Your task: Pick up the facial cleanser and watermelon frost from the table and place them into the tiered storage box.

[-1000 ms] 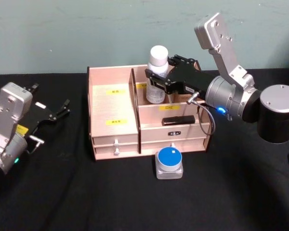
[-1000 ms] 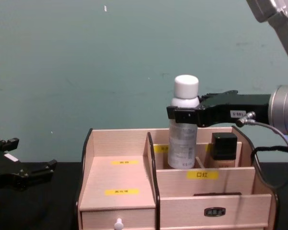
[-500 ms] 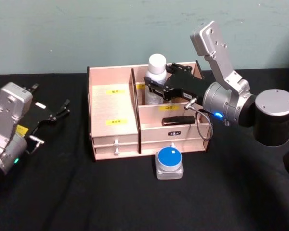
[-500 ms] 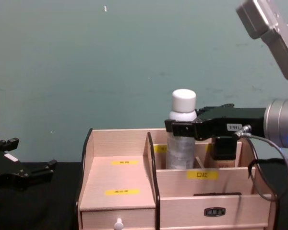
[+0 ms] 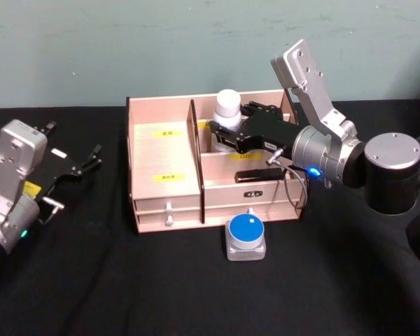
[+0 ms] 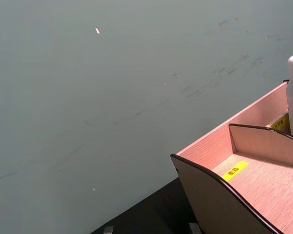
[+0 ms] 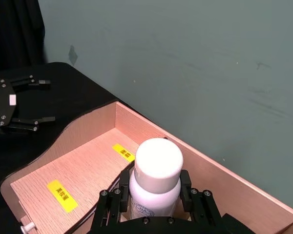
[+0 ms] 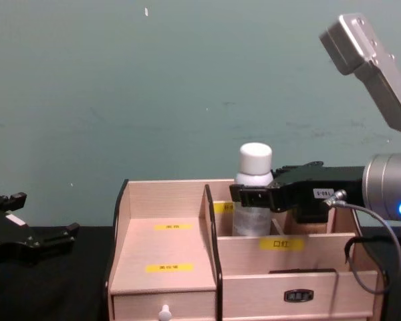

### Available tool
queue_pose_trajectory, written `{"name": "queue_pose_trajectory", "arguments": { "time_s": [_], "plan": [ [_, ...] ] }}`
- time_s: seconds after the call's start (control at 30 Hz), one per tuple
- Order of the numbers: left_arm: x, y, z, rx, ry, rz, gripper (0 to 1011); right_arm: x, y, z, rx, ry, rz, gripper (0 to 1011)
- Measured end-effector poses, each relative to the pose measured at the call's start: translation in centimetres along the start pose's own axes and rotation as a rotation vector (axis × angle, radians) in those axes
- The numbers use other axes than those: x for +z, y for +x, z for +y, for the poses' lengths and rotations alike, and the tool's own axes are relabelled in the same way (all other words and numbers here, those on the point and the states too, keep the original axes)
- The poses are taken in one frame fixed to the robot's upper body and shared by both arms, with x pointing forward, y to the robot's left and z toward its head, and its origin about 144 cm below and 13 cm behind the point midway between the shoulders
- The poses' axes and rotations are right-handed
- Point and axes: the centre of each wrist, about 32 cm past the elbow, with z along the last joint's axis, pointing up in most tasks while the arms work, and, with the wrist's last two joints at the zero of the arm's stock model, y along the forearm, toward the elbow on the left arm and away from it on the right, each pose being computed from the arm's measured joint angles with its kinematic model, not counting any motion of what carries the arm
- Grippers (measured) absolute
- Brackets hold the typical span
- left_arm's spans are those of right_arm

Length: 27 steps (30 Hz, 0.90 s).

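Head view: the right claw (image 5: 224, 130) reached in from the right and was clamped on the neck of the facial cleanser (image 5: 228, 103), a white bottle with a white cap, one jaw on either side just under the cap. The bottle stood upright in the rear compartment of the tiered storage box (image 5: 164, 157), right of the tall divider, with its lower part sunk behind the front wall. Whether its base touched the compartment floor could not be told. Gripping high on the neck seemed sensible, since it kept the claw above the box walls while the body went down between them.

The blue-topped pot (image 5: 246, 236), which I took to be the watermelon frost, sat on the black counter (image 5: 126, 280) just in front of the box's right drawer, not yet picked up. The left claw (image 7: 50, 101) was held still above the counter well left of the box, its jaws spread and empty.

Yellow labels marked the steps. The one below the bottle (image 8: 273, 244) appeared to read 口红, while the others were too small to read, as was the print on the bottle.
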Motion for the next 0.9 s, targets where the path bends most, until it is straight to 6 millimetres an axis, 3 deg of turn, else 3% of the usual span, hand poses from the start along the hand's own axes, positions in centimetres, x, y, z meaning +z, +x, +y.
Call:
{"name": "queue_pose_trajectory", "arguments": {
  "time_s": [0.77, 0.9],
  "plan": [
    [0.0, 0.0, 0.0, 0.0, 0.0, 0.0, 1001, -0.46, 0.2, 0.18, -0.002, -0.022, 0.0, 614],
    [0.0, 0.0, 0.0, 0.0, 0.0, 0.0, 1001, -0.44, 0.21, 0.17, -0.002, -0.021, 0.0, 715]
  ]
}}
